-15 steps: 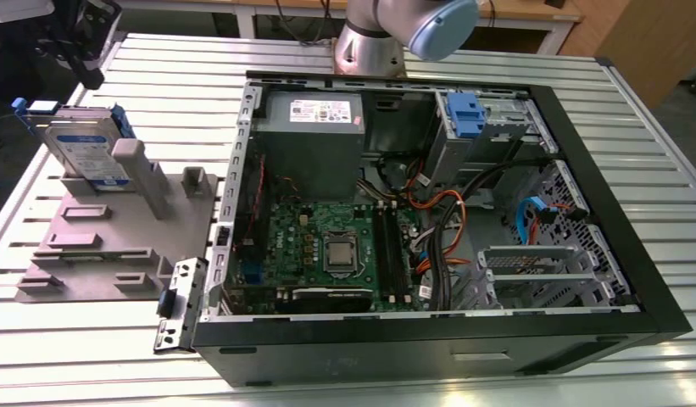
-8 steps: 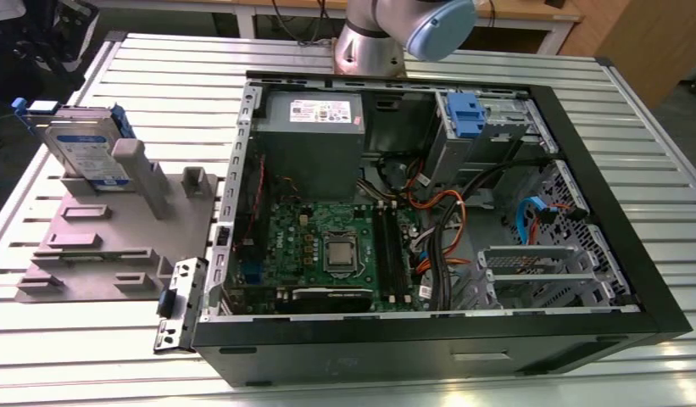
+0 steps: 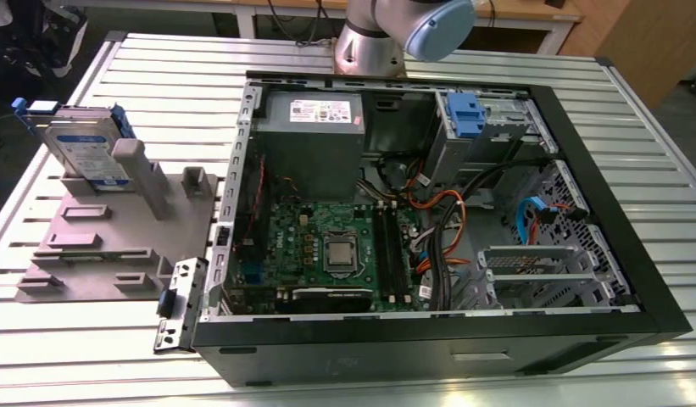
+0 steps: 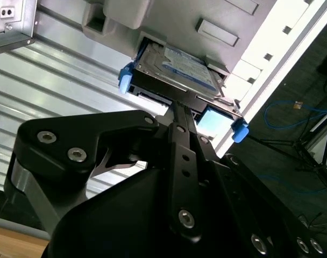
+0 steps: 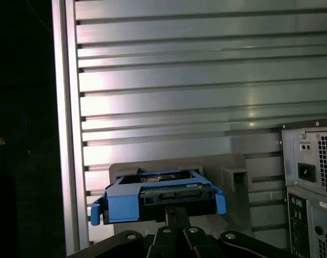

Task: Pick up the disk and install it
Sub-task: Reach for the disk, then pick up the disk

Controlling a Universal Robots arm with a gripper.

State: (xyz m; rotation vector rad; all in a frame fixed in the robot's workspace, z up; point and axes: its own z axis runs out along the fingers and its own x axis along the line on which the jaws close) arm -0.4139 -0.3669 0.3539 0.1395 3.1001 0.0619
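Slatted metal table point(image 3: 155, 68), disk point(image 3: 87, 153) on edge in grey fixture point(image 3: 99, 246), close below end effector point(image 4: 177, 107), jaws together.

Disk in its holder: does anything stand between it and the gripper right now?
Nothing visible does. In both wrist views the shut gripper points straight at the near end of the disk, with open space between them. The disk stands in a grey holder beside the computer case.
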